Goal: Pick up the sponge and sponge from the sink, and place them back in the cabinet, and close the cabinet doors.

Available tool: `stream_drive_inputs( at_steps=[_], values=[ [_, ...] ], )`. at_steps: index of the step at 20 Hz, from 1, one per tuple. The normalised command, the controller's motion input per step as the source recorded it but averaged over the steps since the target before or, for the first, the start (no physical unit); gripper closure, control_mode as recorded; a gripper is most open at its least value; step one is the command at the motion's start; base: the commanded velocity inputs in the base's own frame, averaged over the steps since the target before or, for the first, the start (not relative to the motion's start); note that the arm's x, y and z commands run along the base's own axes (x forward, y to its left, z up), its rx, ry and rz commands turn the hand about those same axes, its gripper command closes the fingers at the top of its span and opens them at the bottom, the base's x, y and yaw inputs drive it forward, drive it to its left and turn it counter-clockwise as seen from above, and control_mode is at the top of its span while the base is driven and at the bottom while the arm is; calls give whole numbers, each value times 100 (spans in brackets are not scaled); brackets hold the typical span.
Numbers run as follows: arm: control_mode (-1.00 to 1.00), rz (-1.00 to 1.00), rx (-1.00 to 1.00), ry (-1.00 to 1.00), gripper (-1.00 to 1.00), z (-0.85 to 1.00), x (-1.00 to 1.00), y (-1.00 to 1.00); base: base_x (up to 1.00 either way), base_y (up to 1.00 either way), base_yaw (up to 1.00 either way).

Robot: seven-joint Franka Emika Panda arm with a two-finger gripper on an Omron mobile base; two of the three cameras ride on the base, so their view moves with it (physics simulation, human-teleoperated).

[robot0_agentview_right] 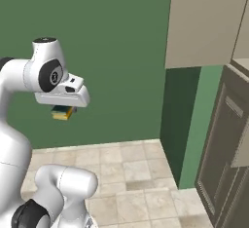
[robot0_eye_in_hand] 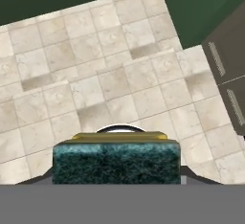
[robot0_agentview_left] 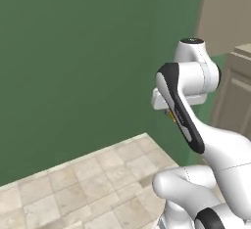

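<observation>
My gripper (robot0_agentview_right: 63, 109) hangs high over the tiled floor, pointing down, shut on a sponge (robot0_agentview_right: 63, 113) with a dark green scrub layer over a yellow base. In the hand view the sponge (robot0_eye_in_hand: 116, 162) sits crosswise in the gripper (robot0_eye_in_hand: 116, 171) and hides the fingertips. In the left base view the arm covers most of it, and a yellow sliver of the sponge (robot0_agentview_left: 171, 117) peeks out beside the forearm. The sink is out of view. A flat beige panel (robot0_agentview_right: 204, 22) shows at the upper right; I cannot tell whether it belongs to the cabinet.
A dark green wall (robot0_agentview_right: 107, 37) stands straight ahead, with beige floor tiles (robot0_agentview_right: 126, 173) below it. Dark brown-grey lower units with panelled fronts (robot0_agentview_right: 226, 144) stand to the right, also seen as drawer fronts (robot0_eye_in_hand: 229, 70) in the hand view.
</observation>
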Motion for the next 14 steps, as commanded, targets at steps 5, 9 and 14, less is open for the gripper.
stream_drive_inputs(
  at_steps=[5,9,14],
  values=[
    [100,0,0,0,100,0,0,0,39,19,-36],
    [100,0,0,0,100,0,0,0,29,17,-47],
    [100,0,0,0,100,0,0,0,19,11,-53]
  ],
)
